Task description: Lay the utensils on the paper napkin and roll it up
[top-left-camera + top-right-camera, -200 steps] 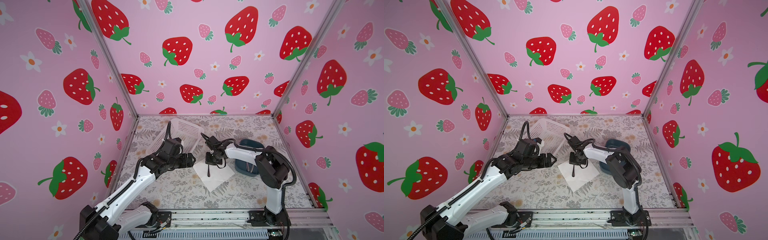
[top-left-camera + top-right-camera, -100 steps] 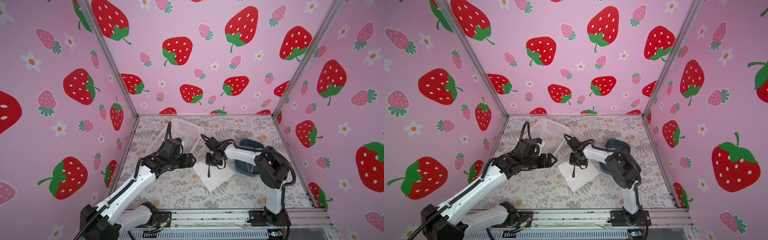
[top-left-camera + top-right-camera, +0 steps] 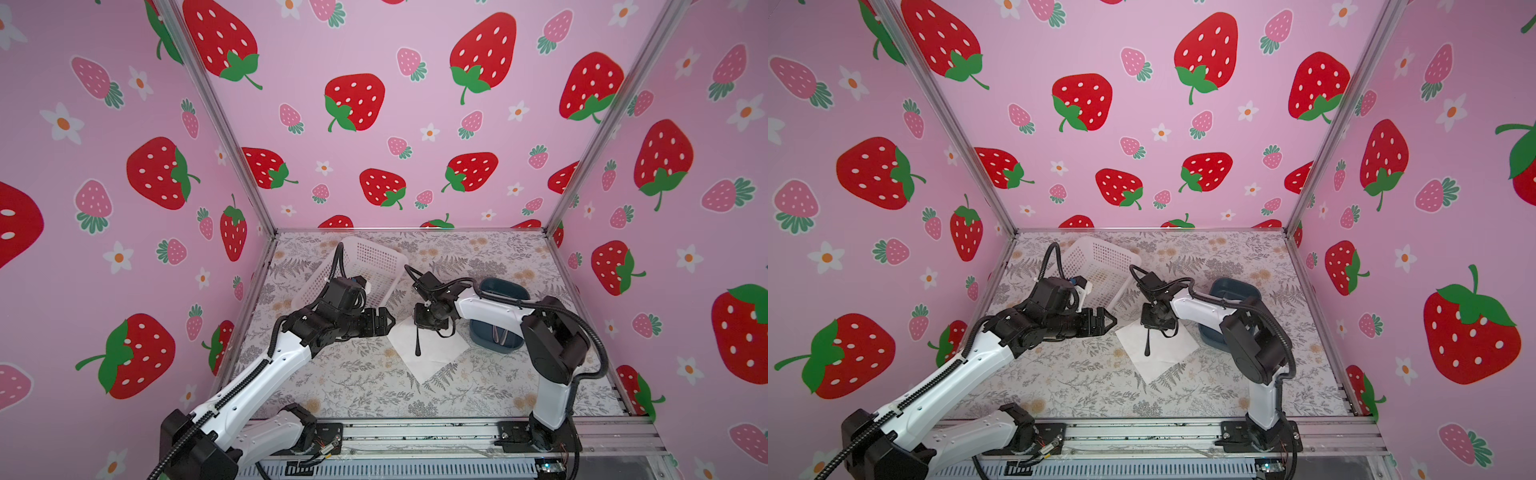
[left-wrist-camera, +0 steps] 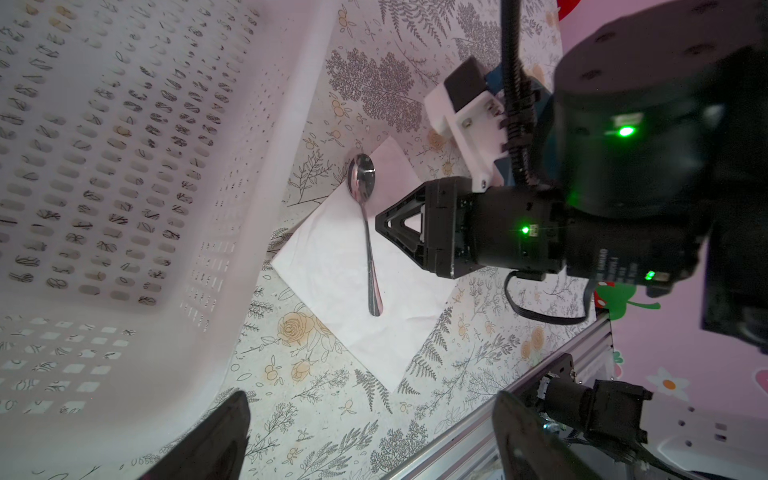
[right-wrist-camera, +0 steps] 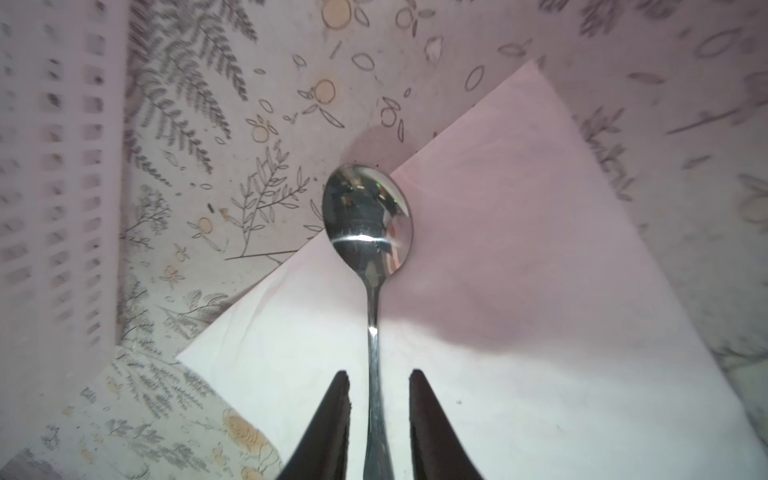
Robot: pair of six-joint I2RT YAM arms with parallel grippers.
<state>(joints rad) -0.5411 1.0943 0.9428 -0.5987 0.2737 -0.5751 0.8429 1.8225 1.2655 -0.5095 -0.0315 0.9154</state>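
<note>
Strawberry-print pink walls enclose a floral table cover (image 3: 353, 386). At the left rear sits a white perforated basket (image 3: 376, 264); in front of it the left gripper (image 3: 390, 322) hangs empty, jaws spread wide. Just beside it the paper napkin (image 3: 434, 357) lies flat with a spoon (image 5: 368, 224) on it, bowl overhanging one edge. The right gripper (image 5: 378, 376) straddles the handle, jaws parted and not touching it. Rightmost, a blue bin (image 3: 490, 347) holds more utensils (image 3: 500, 333).

lab robot cell: strawberry-print pink walls (image 3: 374, 41), aluminium frame posts (image 3: 226, 129), slotted base rail (image 3: 415, 434), floral table cover (image 3: 365, 390)
</note>
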